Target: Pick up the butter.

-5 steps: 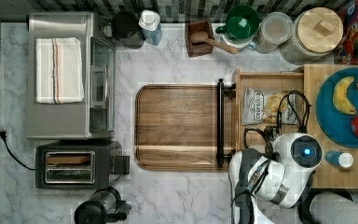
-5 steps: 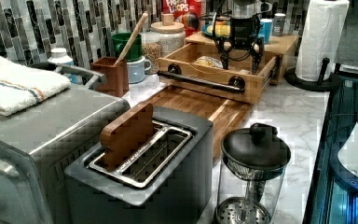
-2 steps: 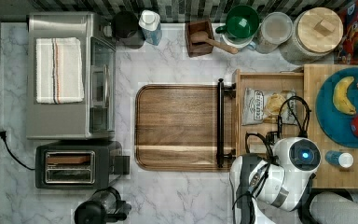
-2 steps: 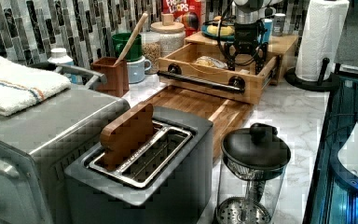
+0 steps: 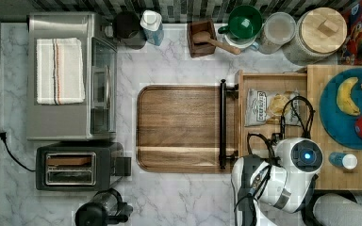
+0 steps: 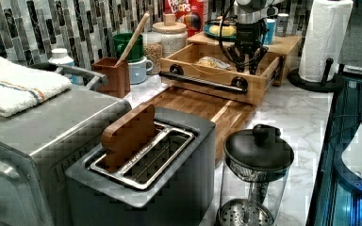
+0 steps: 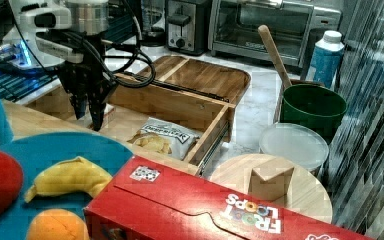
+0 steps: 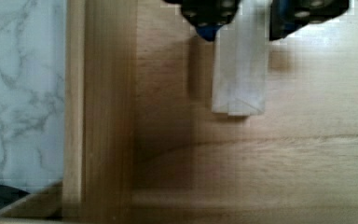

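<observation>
The butter [image 8: 240,70] is a pale cream stick lying on the floor of the wooden drawer-like tray [image 5: 273,77]. My gripper [image 8: 242,21] is closing over one end of it, with one black fingertip on each side of the stick. A pale edge of the butter [image 7: 109,111] peeks out beside the gripper [image 7: 89,117] in the right view. Seen from the left view, the gripper [image 6: 247,59] reaches down into the tray. The arm's wrist [image 5: 305,155] covers the butter in the top view.
A printed snack bag [image 5: 264,107] lies in the same tray, past the butter. The tray wall [image 8: 107,112] runs close beside the stick. A blue plate [image 5: 349,110] with fruit, a cutting board [image 5: 181,127] and a cereal box [image 7: 220,205] surround the tray.
The gripper has come down into the tray and shifted slightly toward the top view's bottom. Nothing else has moved.
</observation>
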